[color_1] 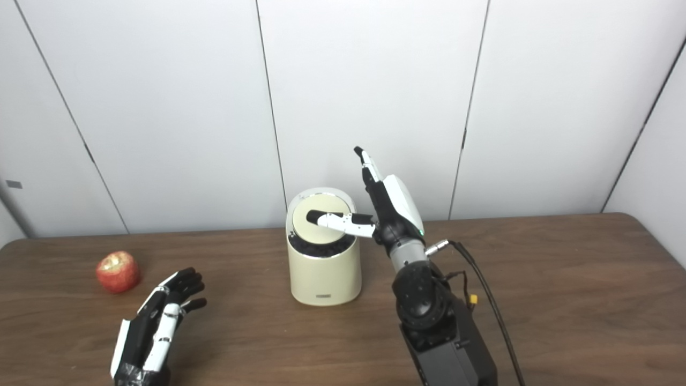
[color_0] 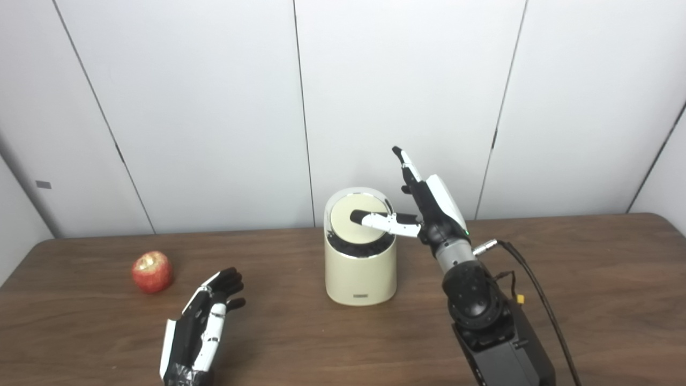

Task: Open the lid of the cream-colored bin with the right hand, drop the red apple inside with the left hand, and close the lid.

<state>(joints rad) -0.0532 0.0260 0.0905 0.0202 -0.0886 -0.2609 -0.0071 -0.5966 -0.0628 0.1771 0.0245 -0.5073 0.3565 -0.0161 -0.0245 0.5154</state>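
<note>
The bin [color_0: 360,268] is a short, smooth cylinder in glossy cream plastic, sitting upright near the middle of a dark brown wood-grain table [color_0: 589,279]. A shiny chrome ring runs around its top, and there's a small dark label low on the front. The round lid [color_0: 358,221] is closed and flush, and a dark crescent of glossy black panel shows at the 6 o'clock side of the rim.

The right hand [color_0: 429,206] is at about 3 o'clock from the bin, a mix of glossy white shell panels and black parts on a chunky black and grey wrist, with a thin black cable trailing off the wrist. Its thumb [color_0: 383,221] reaches sideways with the black tip hovering above the lid disc, while the fingers [color_0: 405,161] point straight up and away from the bin. So the hand is spread and not gripping anything, just holding the thumb above the lid.

The apple [color_0: 153,272] is red with a pale yellowish patch on top, round and a bit lumpy, sitting on the table at roughly 9 o'clock from the bin, well apart from it.

The left hand [color_0: 201,321] is down at about 7 o'clock from the bin, near the apple but not touching it, fingers loosely spread and holding nothing.
</note>
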